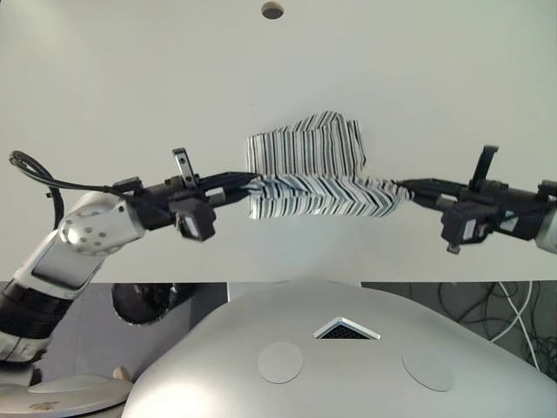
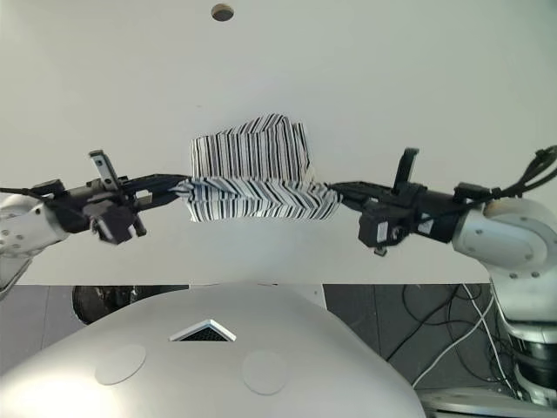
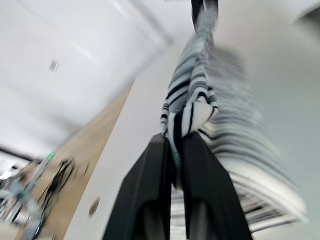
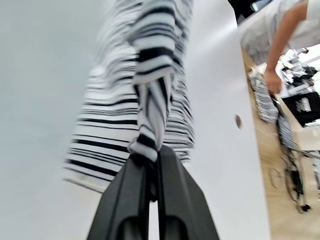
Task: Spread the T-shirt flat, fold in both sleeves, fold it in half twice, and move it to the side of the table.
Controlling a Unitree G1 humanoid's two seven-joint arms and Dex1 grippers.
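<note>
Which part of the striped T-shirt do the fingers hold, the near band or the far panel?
The near band, pulled taut between the left gripper and the right gripper. The far panel sits behind it, ungripped.

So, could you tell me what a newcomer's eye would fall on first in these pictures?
The black-and-white striped T-shirt stands out, bunched at the middle of the white table. Its near edge is stretched between the left gripper and the right gripper, each shut on one end. A small round hole marks the table's far edge.
</note>
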